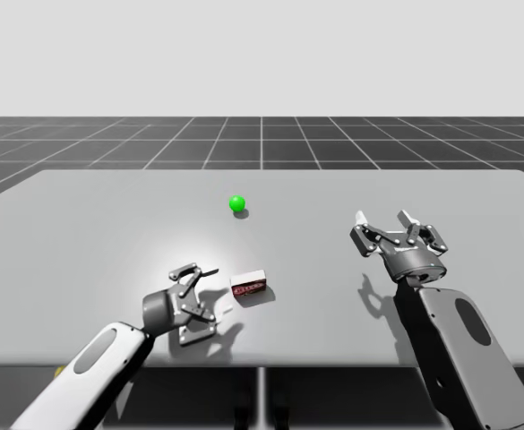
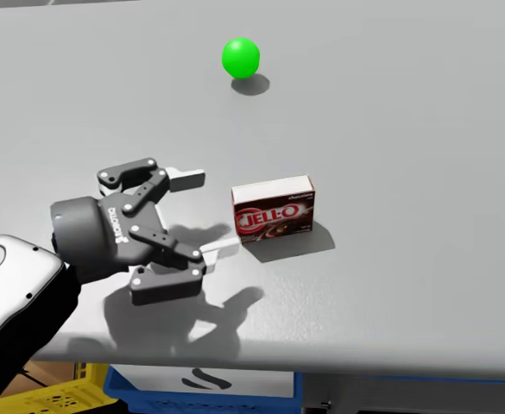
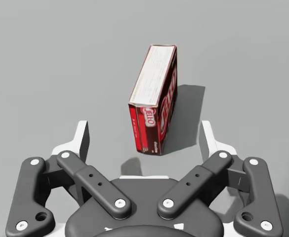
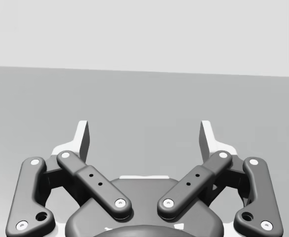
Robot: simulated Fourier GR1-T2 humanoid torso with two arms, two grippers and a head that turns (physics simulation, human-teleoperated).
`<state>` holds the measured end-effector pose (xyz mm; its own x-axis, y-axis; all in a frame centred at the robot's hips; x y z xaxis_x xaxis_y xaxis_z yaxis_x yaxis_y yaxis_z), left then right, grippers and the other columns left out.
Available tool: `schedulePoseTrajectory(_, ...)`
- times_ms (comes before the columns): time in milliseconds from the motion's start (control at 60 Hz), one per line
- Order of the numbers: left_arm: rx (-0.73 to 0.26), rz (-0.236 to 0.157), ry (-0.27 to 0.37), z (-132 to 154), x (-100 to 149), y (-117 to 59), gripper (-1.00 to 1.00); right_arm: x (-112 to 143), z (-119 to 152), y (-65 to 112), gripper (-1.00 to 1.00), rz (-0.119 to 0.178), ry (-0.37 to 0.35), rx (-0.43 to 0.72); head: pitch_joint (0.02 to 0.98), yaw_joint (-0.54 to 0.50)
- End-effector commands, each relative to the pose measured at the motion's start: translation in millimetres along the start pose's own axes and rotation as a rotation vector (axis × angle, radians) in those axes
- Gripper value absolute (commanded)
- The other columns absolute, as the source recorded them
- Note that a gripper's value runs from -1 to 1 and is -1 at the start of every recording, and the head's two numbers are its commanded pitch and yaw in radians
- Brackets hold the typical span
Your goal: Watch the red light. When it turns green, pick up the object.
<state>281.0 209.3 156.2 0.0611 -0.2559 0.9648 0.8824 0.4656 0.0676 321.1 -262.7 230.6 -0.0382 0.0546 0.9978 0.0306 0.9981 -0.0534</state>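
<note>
Light [image 2: 241,57] is green. Left gripper [image 2: 205,214] is wide open. The red box [image 2: 274,210] stands on edge on the table [image 1: 82,233] just ahead of its fingertips, untouched. Right gripper [image 1: 384,218] is also spread open, well apart from the box.

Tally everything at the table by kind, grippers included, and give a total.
Green ball light: 1
Red box: 1
Grippers: 2 (left gripper, right gripper)
Total: 4
</note>
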Motion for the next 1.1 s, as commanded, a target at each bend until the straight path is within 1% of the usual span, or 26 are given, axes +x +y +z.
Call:
schedulePoseTrajectory(17,-0.039,0.006,0.020,-16.6,-0.9,-1.8,-1.00,0.4,0.1,0.2,-1.00,-0.002,0.000,0.000,0.897,0.10)
schedulePoseTrajectory(83,-0.047,-0.004,0.027,-24.1,-1.3,-0.5,-1.00,0.7,0.3,0.0,-1.00,-0.003,-0.001,0.000,0.898,0.10)
schedulePoseTrajectory(100,-0.054,0.003,0.028,-26.6,-1.5,0.1,-1.00,0.8,0.3,-0.1,-1.00,-0.003,-0.001,0.000,0.898,0.10)
schedulePoseTrajectory(217,-0.061,0.015,0.035,-38.2,-2.9,4.0,-1.00,1.2,0.3,-0.4,-1.00,-0.005,-0.002,-0.001,0.900,0.09)
schedulePoseTrajectory(367,-0.063,0.010,0.041,-52.8,-2.5,6.8,-1.00,1.8,0.3,-1.4,-1.00,-0.008,-0.003,-0.002,0.904,0.09)
schedulePoseTrajectory(567,-0.068,0.018,0.062,-60.5,-9.4,8.8,-1.00,2.3,0.5,-1.8,-1.00,-0.011,-0.004,-0.002,0.900,0.08)
schedulePoseTrajectory(667,-0.076,0.029,0.075,-61.4,-13.0,10.8,-1.00,2.3,0.2,-2.1,-1.00,-0.012,-0.005,-0.004,0.897,0.08)
schedulePoseTrajectory(683,-0.077,0.032,0.075,-61.4,-13.5,10.9,-0.79,2.3,0.2,-2.2,-1.00,-0.012,-0.005,-0.003,0.896,0.08)
schedulePoseTrajectory(700,-0.076,0.031,0.075,-61.4,-13.5,10.9,-0.34,2.3,0.2,-2.2,-1.00,-0.012,-0.005,-0.004,0.895,0.08)
schedulePoseTrajectory(717,-0.077,0.032,0.077,-61.4,-13.9,11.0,0.01,2.4,0.1,-2.3,-1.00,-0.013,-0.005,-0.004,0.895,0.08)
schedulePoseTrajectory(733,-0.079,0.031,0.079,-61.4,-14.4,10.8,0.79,2.4,0.1,-2.4,-1.00,-0.013,-0.005,-0.004,0.894,0.08)
schedulePoseTrajectory(750,-0.081,0.027,0.080,-61.0,-15.1,10.6,1.00,2.5,0.0,-2.6,-1.00,-0.015,-0.005,-0.005,0.891,0.08)
schedulePoseTrajectory(817,-0.089,0.022,0.085,-61.0,-16.7,9.6,1.00,2.6,0.2,-2.3,-1.00,-0.017,-0.004,-0.005,0.878,0.09)
schedulePoseTrajectory(900,-0.102,0.015,0.089,-60.6,-18.5,7.5,1.00,3.1,0.3,-2.4,-1.00,-0.019,-0.005,-0.005,0.829,0.09)
schedulePoseTrajectory(933,-0.112,0.010,0.090,-60.0,-18.8,6.4,1.00,3.5,0.2,-2.8,-1.00,-0.021,-0.006,-0.006,0.785,0.09)
schedulePoseTrajectory(983,-0.118,0.011,0.089,-59.5,-18.7,5.9,1.00,3.7,0.2,-3.0,-1.00,-0.021,-0.007,-0.007,0.748,0.09)
schedulePoseTrajectory(1000,-0.121,0.010,0.088,-59.2,-18.6,5.7,1.00,3.8,0.1,-3.2,-1.00,-0.021,-0.008,-0.009,0.711,0.09)
schedulePoseTrajectory(1033,-0.122,0.010,0.088,-59.2,-18.6,5.7,1.00,3.7,0.0,-3.3,-1.00,-0.021,-0.007,-0.009,0.700,0.09)
schedulePoseTrajectory(1100,-0.128,0.008,0.090,-59.2,-19.1,5.5,1.00,3.4,-0.1,-3.3,-1.00,-0.021,-0.006,-0.011,0.622,0.09)
